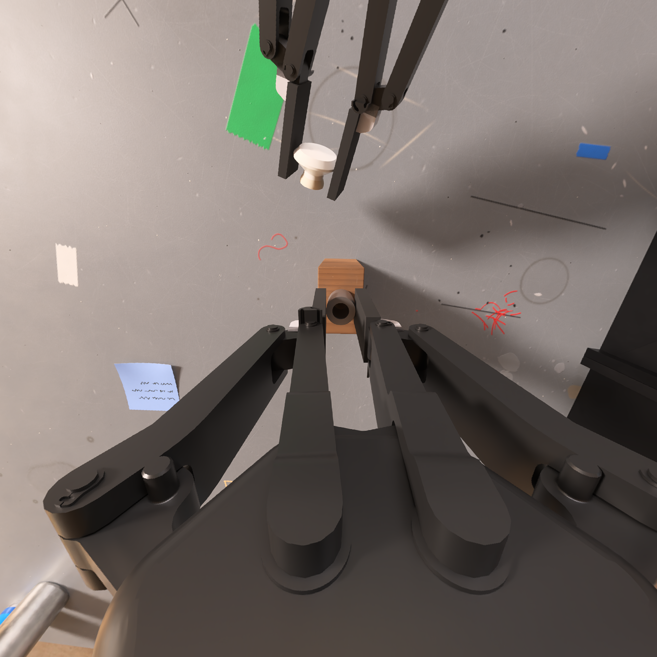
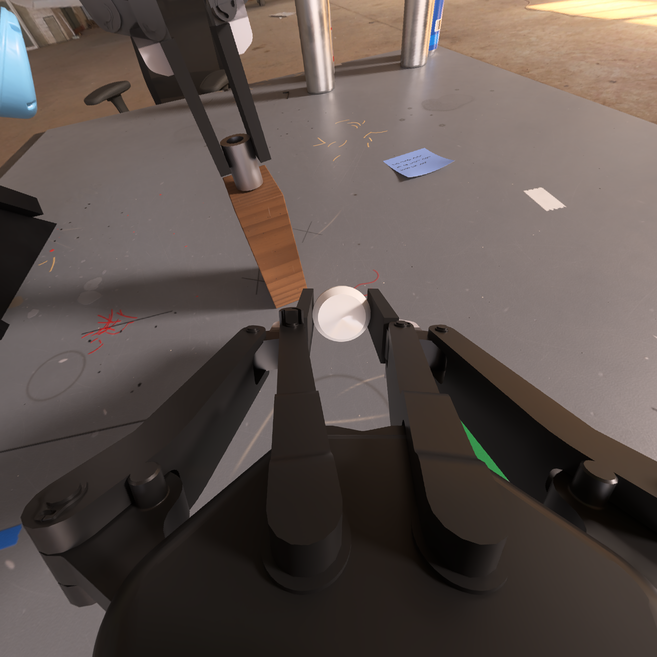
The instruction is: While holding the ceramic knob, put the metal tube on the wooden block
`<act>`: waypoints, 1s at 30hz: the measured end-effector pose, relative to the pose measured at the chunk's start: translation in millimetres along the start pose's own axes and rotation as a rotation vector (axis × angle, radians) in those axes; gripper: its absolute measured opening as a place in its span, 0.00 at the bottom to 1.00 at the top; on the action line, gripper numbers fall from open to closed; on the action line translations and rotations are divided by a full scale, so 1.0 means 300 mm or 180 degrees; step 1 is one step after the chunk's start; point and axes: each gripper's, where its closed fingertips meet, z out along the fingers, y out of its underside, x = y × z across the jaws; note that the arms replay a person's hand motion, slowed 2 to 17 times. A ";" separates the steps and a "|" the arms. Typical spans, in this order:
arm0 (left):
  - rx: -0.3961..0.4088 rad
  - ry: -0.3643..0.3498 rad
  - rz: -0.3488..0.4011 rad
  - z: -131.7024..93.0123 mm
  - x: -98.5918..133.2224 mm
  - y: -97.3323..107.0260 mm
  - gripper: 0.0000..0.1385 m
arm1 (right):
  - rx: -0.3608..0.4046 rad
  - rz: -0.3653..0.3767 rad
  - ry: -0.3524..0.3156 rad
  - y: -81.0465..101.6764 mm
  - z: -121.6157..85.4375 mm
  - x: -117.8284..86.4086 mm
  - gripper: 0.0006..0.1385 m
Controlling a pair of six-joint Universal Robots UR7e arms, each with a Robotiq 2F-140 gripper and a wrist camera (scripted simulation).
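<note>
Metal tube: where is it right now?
In the right wrist view, upper left: the metal tube stands upright on the wooden block, between the left gripper's fingers.

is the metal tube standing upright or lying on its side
Upright: the metal tube stands on end on the wooden block, open bore upward, between the left gripper fingers.

tube (image 2: 242, 167): shiny metal | block (image 2: 273, 234): grained wood | knob (image 2: 341, 314): smooth white ceramic

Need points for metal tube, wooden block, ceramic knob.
metal tube (image 2: 243, 167), right wrist view, on its upright side wall.
wooden block (image 2: 270, 227), right wrist view, on its long side face.
ceramic knob (image 2: 341, 314), right wrist view, on its flat round head.
</note>
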 end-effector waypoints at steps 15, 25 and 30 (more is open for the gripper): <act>-0.0004 -0.0003 0.0011 0.000 0.000 0.000 0.15 | -0.0015 0.0009 -0.0022 0.003 0.002 -0.003 0.29; -0.0002 -0.0005 0.0028 0.001 -0.001 -0.001 0.15 | -0.0025 0.0002 -0.0019 0.004 0.003 -0.003 0.29; -0.0005 -0.0006 0.0033 0.001 -0.001 -0.001 0.15 | -0.0020 0.0003 -0.0021 0.003 0.003 -0.003 0.29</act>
